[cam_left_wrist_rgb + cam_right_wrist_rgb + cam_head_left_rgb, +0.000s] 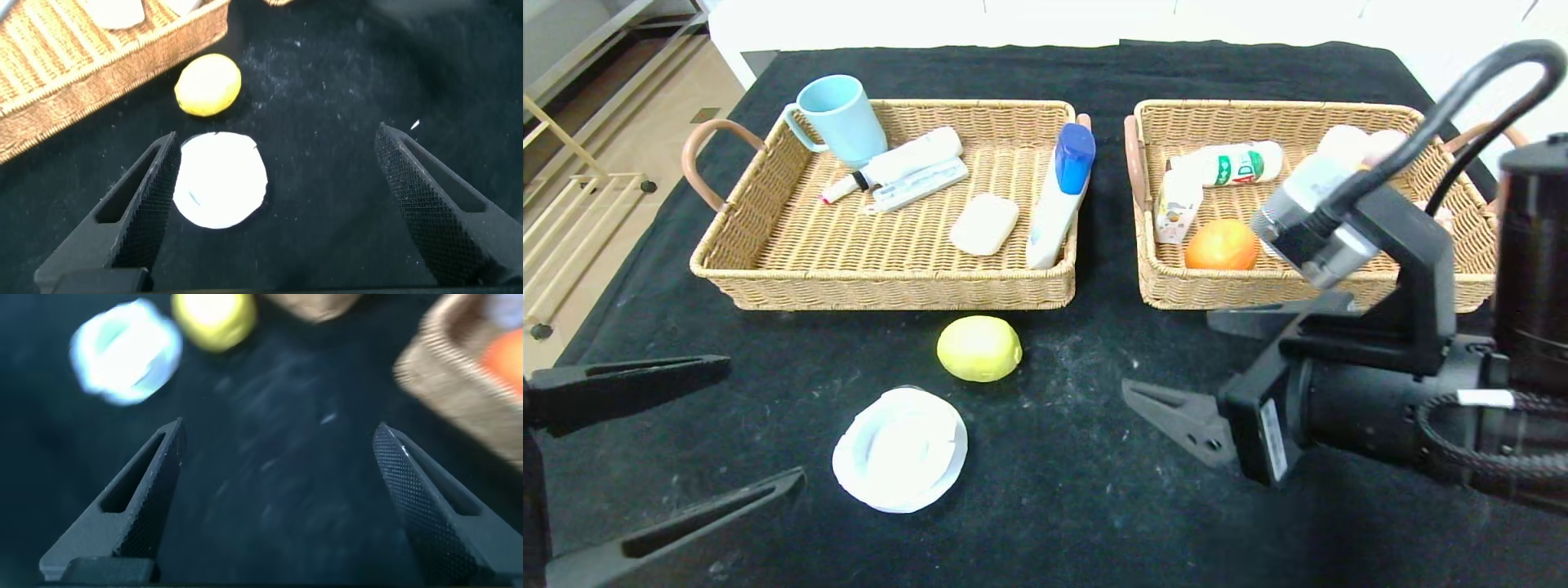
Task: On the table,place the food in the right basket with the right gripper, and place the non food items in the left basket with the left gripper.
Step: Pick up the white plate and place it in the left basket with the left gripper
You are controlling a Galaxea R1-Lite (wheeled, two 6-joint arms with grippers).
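Note:
A yellow lemon [978, 349] lies on the black cloth in front of the left basket [882, 296]. Just nearer sits a white round lid [900, 448]. My left gripper [764, 423] is open at the near left; in its wrist view [277, 135] the lid [221, 180] lies close by one finger and the lemon [208, 84] is beyond it. My right gripper [1168, 351] stands open and empty in front of the right basket [1258, 292], pointing left towards the lemon. Its wrist view [280, 426] shows bare cloth between the fingers, with the lemon [212, 318] and lid [124, 351] farther off.
The left basket holds a blue cup [841, 118], white tubes [907, 167], a soap bar [984, 223] and a blue-capped bottle [1062, 192]. The right basket holds an orange [1221, 245], a small bottle [1229, 163] and a carton [1176, 212]. The table edge runs along the left.

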